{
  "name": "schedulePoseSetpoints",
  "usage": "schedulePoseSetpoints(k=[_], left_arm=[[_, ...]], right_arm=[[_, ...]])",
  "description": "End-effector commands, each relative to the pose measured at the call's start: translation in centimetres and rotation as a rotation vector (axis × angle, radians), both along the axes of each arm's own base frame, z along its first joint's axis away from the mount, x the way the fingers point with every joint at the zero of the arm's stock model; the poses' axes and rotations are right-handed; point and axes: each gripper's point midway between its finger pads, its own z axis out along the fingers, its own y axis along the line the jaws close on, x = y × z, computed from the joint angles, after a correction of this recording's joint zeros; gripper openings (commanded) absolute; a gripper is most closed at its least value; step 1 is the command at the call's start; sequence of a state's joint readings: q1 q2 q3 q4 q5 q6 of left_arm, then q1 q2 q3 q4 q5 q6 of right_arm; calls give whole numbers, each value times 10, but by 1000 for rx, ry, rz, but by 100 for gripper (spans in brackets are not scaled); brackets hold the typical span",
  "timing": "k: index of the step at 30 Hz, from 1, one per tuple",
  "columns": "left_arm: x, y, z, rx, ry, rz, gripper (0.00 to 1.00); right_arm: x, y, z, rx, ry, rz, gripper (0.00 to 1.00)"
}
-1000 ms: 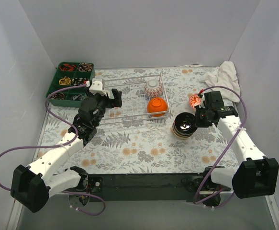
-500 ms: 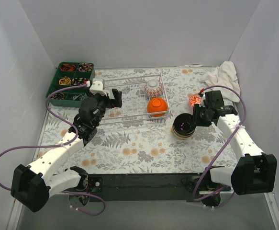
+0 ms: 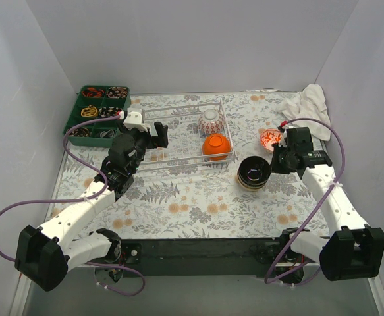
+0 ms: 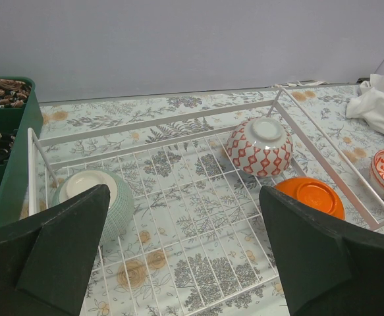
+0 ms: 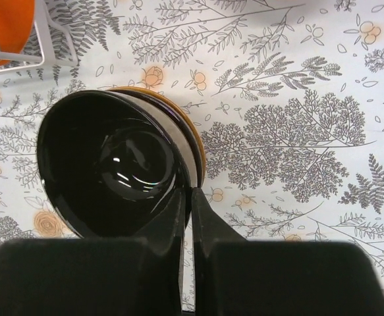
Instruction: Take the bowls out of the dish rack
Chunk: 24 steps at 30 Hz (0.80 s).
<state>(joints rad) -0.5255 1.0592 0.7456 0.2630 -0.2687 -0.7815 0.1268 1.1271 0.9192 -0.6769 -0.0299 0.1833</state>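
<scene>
Only in the left wrist view is the pale green bowl (image 4: pixel 93 197) seen, upturned in the dish rack (image 4: pixel 323 161) just beyond the widely spread, empty left gripper (image 4: pixel 185 197). The right gripper (image 5: pixel 190 197) is pinched narrowly on the rim of the dark brown bowl (image 5: pixel 112 171), which is stacked on the table outside the rack.

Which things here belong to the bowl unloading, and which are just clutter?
Job:
- dish rack
- in it: pale green bowl, red-patterned bowl, orange bowl
- on the table: dark bowl stack, red-and-white bowl

Lying about:
- green compartment tray
- white cloth
</scene>
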Motion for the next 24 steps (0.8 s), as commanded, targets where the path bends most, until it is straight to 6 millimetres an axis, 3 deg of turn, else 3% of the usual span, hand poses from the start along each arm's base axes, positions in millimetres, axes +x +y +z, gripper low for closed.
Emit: schedulePoseSetpoints(k=[1, 10, 13, 17, 19, 21, 22, 24], left_arm=[[-1, -1, -2, 12, -3, -12, 98], [1, -4, -9, 27, 13, -21, 98], [4, -4, -13, 44, 25, -18, 98], [9, -6, -23, 76, 66, -12, 98], [15, -5, -22, 96, 74, 7, 98], [25, 1, -45, 156, 161, 62, 98], [33, -1, -29, 155, 158, 80, 98], [45, 6, -65, 268, 302, 142, 98]], right_arm=[[-8, -2, -10, 4, 22, -13, 3], [-16, 2, -27, 43, 51, -25, 1], [-13, 3, -15, 54, 16, -19, 9], [-6, 8, 11, 75, -68, 13, 31], [-5, 11, 24, 86, -113, 34, 37], [-4, 13, 38, 86, -166, 67, 47], [-4, 14, 42, 92, -186, 75, 49], [-5, 17, 51, 100, -237, 93, 57]])
